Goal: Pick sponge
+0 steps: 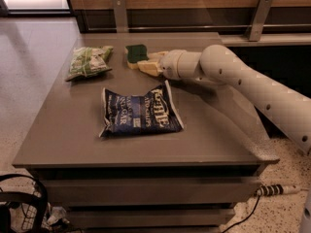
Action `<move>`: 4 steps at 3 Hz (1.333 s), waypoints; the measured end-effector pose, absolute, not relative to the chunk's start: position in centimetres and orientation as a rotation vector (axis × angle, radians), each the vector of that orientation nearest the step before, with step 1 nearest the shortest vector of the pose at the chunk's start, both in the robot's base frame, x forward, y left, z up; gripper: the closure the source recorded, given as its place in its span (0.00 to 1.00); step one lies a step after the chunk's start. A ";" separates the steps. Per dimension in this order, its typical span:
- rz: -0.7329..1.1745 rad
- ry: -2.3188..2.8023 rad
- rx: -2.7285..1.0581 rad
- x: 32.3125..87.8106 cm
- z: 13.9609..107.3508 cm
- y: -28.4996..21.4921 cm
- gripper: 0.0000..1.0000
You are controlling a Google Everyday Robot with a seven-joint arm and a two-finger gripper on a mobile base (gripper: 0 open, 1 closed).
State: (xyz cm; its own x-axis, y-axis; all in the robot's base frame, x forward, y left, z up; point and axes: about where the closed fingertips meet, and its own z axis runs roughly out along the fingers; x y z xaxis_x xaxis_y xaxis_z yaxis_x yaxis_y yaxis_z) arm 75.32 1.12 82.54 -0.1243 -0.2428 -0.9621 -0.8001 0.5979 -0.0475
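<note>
The sponge (135, 53), a small block with a dark green top over pale yellow foam, lies flat near the far edge of the grey table (73, 130). My gripper (145, 61) reaches in from the right, low over the table. Its cream fingers (149, 68) are closed, with the tips at the sponge's right end. One finger lies along the sponge's near side and the other by its far right corner. The sponge rests on the table, not lifted.
A light green snack bag (89, 60) lies left of the sponge. A dark blue chip bag (140, 113) lies in the middle of the table, just in front of the gripper. A wooden wall with metal brackets (119, 13) runs behind the table. Cables lie on the floor.
</note>
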 end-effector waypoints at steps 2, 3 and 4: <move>0.629 1.652 -0.901 75.3 84.2 1.2 1.00; 0.630 1.620 -0.925 74.9 87.8 -0.3 1.00; 0.638 1.595 -0.962 73.8 90.8 -1.8 1.00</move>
